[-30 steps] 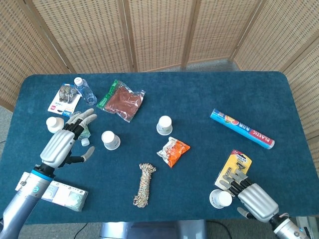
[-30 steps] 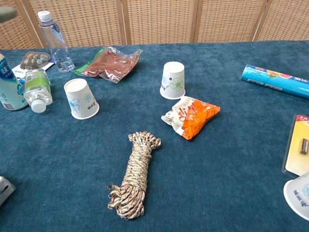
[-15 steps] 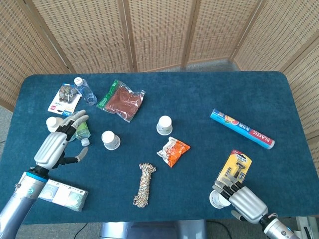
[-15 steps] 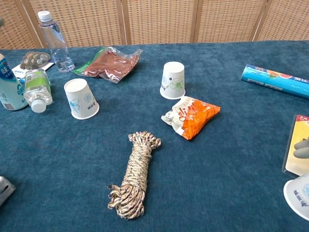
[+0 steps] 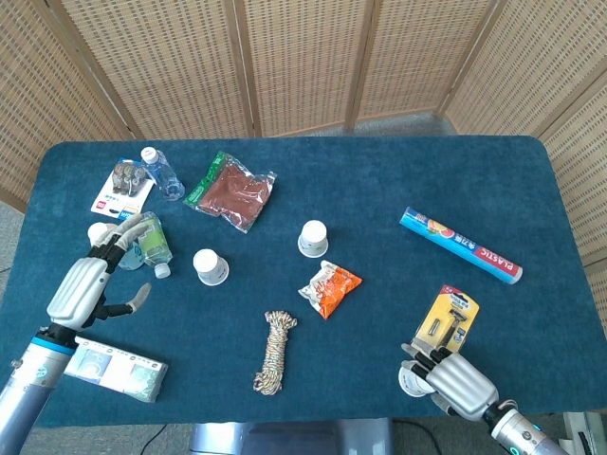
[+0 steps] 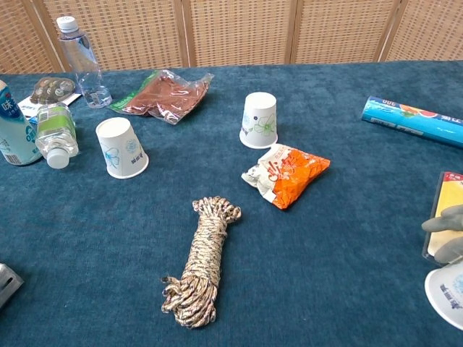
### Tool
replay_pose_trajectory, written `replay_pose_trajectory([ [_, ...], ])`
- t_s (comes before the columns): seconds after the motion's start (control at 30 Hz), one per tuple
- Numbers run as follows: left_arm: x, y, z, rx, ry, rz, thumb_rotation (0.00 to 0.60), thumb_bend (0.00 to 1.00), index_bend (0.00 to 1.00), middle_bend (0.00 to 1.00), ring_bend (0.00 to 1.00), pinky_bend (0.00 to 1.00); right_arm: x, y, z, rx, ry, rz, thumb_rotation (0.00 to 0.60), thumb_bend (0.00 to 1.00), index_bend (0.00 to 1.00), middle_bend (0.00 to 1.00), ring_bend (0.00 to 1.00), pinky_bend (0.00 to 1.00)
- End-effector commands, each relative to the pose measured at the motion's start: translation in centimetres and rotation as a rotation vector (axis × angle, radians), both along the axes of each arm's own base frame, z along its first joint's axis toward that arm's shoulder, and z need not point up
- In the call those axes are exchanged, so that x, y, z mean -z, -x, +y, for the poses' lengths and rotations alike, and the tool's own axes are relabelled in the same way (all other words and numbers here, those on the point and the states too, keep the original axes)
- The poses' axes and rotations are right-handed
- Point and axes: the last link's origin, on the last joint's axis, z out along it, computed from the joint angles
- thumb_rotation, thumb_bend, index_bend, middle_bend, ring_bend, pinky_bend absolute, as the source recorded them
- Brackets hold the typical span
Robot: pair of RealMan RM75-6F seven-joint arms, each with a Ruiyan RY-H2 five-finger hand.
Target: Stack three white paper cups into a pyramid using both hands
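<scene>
Three white paper cups stand upside down and apart on the blue table. One cup (image 5: 211, 267) (image 6: 121, 148) is left of centre, a second cup (image 5: 313, 239) (image 6: 260, 121) is at the middle, and the third cup (image 5: 411, 380) (image 6: 446, 293) is by the front right edge. My right hand (image 5: 457, 387) lies against the right side of the third cup, fingers (image 6: 446, 233) reaching over it without a clear grip. To the left my left hand (image 5: 88, 277) hovers with fingers spread and holds nothing; the chest view does not show it.
A coiled rope (image 5: 275, 351) and an orange snack bag (image 5: 329, 287) lie between the cups. A razor pack (image 5: 448, 320) sits just beyond the right hand, a blue foil roll (image 5: 460, 245) farther back. Bottles (image 5: 147, 245), a brown bag (image 5: 230, 190) and a tissue pack (image 5: 114, 368) crowd the left.
Both hands have moved. The left hand moved left, away from the left cup. The right hand slid down beside the third cup. No cup has moved.
</scene>
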Motion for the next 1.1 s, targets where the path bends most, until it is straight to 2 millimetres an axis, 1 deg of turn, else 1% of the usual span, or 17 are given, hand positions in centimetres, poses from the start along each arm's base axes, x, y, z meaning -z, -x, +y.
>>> replay_pose_trajectory([
  [0.03,-0.2,0.2,-0.1,-0.006,-0.008,-0.005,0.600,0.46,0.00,0.00,0.00,0.02,0.0,-0.1,-0.1,0.000,0.003,-0.007,0.600,0.54,0.27,0.11,0.01,0.50],
  [0.13,-0.3,0.5,-0.2,-0.013,-0.014,-0.013,0.600,0.46,0.00,0.00,0.00,0.03,-0.1,-0.2,-0.3,0.002,0.006,-0.016,0.600,0.56,0.29,0.14,0.04,0.55],
  [0.3,-0.2,0.9,-0.3,-0.019,-0.016,-0.016,0.600,0.46,0.00,0.00,0.00,0.04,-0.1,-0.4,-0.4,0.009,0.013,-0.031,0.600,0.57,0.31,0.17,0.07,0.58],
  [0.43,-0.2,1.0,-0.3,-0.019,-0.016,-0.019,0.600,0.46,0.00,0.00,0.00,0.04,-0.7,-1.0,-1.0,0.015,0.043,-0.056,0.600,0.56,0.31,0.17,0.09,0.59],
  [0.67,-0.5,1.0,-0.4,-0.010,-0.027,-0.023,0.600,0.46,0.00,0.00,0.00,0.04,-1.9,-3.3,-2.5,0.005,0.089,-0.123,0.600,0.55,0.31,0.17,0.09,0.59],
  [0.83,-0.7,1.1,-0.8,-0.006,-0.031,-0.023,0.600,0.46,0.01,0.00,0.00,0.05,-2.6,-5.6,-4.1,-0.008,0.099,-0.181,0.600,0.55,0.31,0.17,0.09,0.59],
  [1.1,-0.8,1.3,-2.0,0.005,-0.022,-0.012,0.600,0.46,0.01,0.00,0.00,0.05,-2.2,-8.6,-6.8,-0.003,0.077,-0.217,0.600,0.55,0.31,0.17,0.09,0.59],
])
